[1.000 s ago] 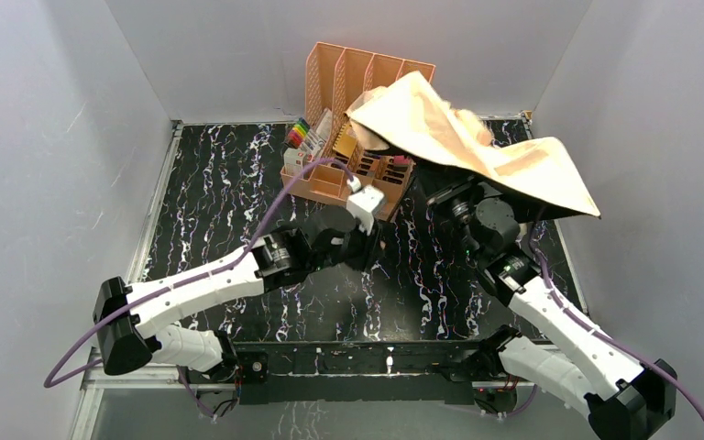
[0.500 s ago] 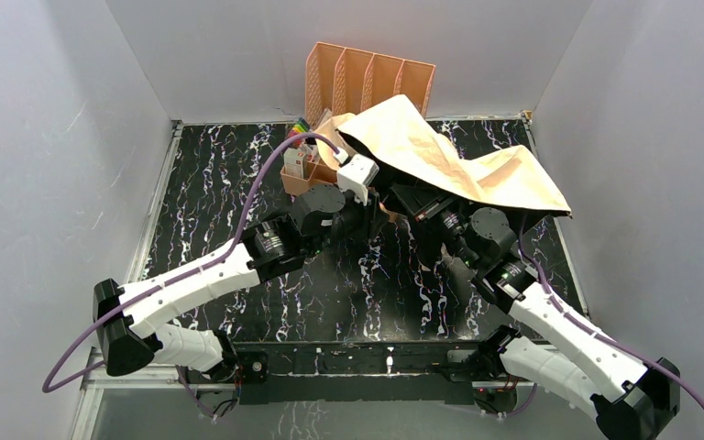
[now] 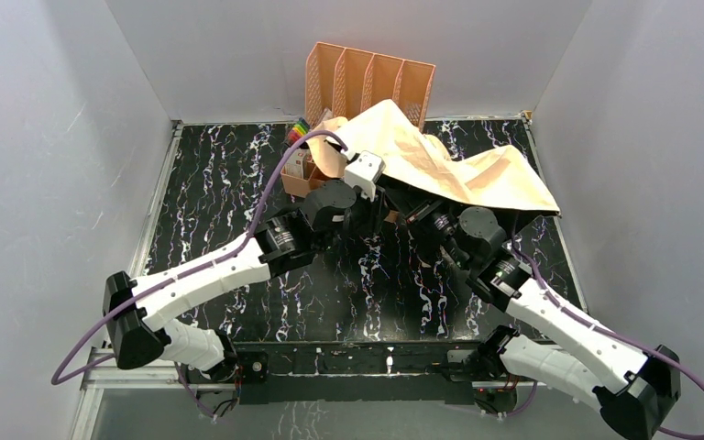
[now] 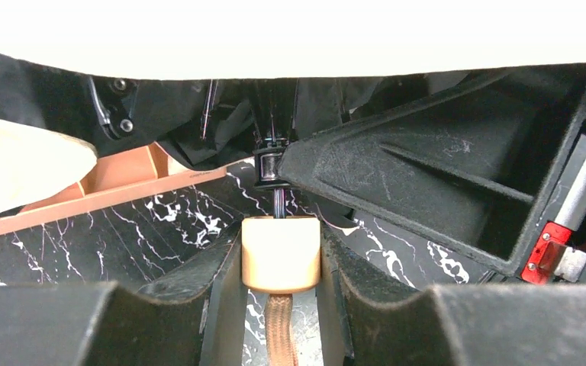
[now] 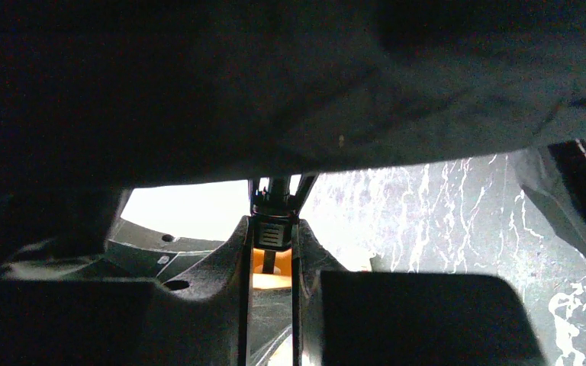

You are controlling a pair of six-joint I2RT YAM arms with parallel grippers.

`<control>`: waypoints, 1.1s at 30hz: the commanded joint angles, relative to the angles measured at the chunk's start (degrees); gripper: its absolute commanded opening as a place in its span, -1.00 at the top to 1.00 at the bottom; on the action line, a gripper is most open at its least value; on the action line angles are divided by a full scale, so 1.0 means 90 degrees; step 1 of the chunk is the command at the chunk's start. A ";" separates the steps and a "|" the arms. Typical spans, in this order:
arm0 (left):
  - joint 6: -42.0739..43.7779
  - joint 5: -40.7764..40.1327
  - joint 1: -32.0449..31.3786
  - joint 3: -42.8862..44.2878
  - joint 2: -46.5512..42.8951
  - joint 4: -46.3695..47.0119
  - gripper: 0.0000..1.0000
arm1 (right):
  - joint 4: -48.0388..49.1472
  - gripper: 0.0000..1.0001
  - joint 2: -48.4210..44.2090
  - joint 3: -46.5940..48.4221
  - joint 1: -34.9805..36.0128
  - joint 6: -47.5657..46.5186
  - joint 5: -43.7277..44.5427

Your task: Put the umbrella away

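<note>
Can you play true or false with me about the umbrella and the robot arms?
1. The umbrella is tan on top. True.
2. The left gripper holds the handle. True.
3. The umbrella lies folded small on the table. False: it is spread out and held up above the table.
4. The organizer is blue. False: it is peach.
5. The right gripper is away from the umbrella. False: it is under the umbrella, shut on its shaft.
</note>
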 commanded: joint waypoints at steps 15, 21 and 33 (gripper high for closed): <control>-0.1020 -0.2515 -0.2061 0.4357 0.0427 -0.3692 1.00 | -0.1860 1.00 0.0979 0.3354 0.0595 -0.0892 -0.2460; -0.2841 -0.2927 -0.2576 0.4324 0.0413 -0.5387 1.00 | -0.2142 1.00 0.0872 0.3033 0.1204 -0.0343 -0.2228; -0.5050 -0.2454 -0.2608 0.2403 -0.0065 -0.6248 1.00 | -0.1801 1.00 0.0463 0.0913 0.1550 0.0975 -0.2285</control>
